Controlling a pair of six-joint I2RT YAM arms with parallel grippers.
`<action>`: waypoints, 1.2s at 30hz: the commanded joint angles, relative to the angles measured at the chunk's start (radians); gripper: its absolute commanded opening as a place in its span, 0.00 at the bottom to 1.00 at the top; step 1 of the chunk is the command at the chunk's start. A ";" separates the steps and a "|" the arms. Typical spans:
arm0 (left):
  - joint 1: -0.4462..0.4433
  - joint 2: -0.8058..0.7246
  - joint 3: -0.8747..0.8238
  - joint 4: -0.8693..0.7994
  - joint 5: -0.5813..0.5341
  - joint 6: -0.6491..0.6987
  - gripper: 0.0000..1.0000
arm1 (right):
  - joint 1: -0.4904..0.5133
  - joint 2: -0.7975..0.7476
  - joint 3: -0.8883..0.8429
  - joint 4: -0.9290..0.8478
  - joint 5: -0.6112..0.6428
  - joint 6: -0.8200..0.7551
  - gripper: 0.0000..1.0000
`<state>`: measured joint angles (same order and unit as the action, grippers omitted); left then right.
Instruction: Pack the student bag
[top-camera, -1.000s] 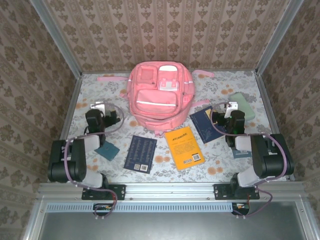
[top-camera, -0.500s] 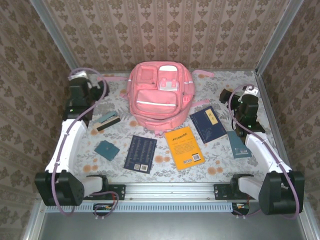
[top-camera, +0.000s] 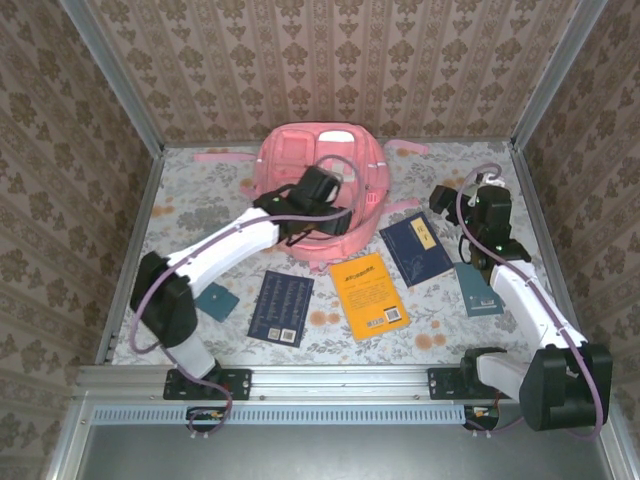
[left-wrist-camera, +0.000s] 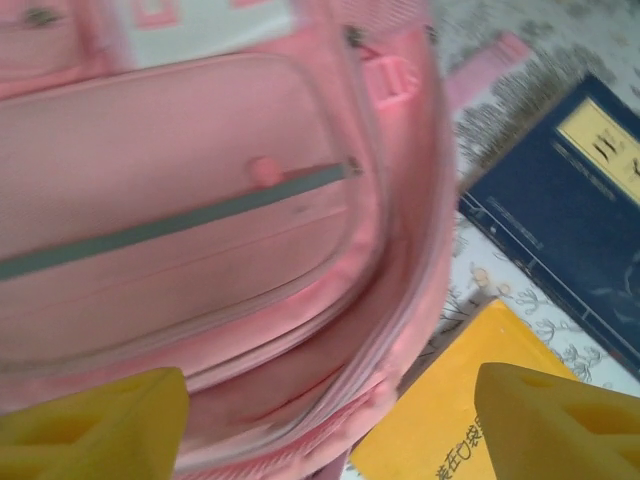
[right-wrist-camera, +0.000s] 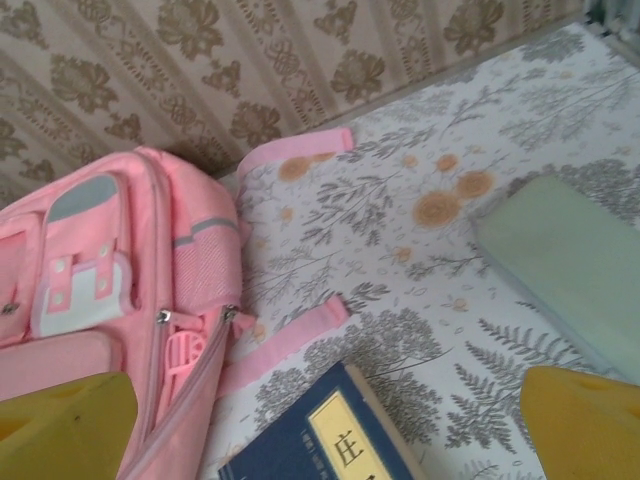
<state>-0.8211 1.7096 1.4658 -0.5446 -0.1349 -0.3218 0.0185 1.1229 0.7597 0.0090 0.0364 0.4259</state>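
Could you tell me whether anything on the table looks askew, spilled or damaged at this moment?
Nothing looks spilled or damaged. The yellow book, the blue book right of it and the dark book left of it lie at differing angles before the student bag.

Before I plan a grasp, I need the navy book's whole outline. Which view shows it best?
The top external view: the navy book lies whole, all four edges clear, beside the student bag. The left wrist view crops it to part of the cover; the right wrist view catches one labelled corner.
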 joint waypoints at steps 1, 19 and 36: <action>-0.017 0.094 0.075 -0.073 0.016 0.128 0.75 | 0.021 0.023 0.043 -0.060 -0.071 -0.009 0.99; -0.070 0.372 0.208 -0.132 -0.100 0.401 0.39 | 0.116 0.315 0.203 -0.063 -0.325 -0.142 0.67; 0.013 0.132 0.297 -0.285 -0.140 0.505 0.00 | 0.139 0.493 0.163 0.312 -0.481 -0.122 0.54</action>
<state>-0.8185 1.9064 1.7012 -0.7876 -0.2161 0.1478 0.1535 1.5646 0.9245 0.2127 -0.3679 0.3054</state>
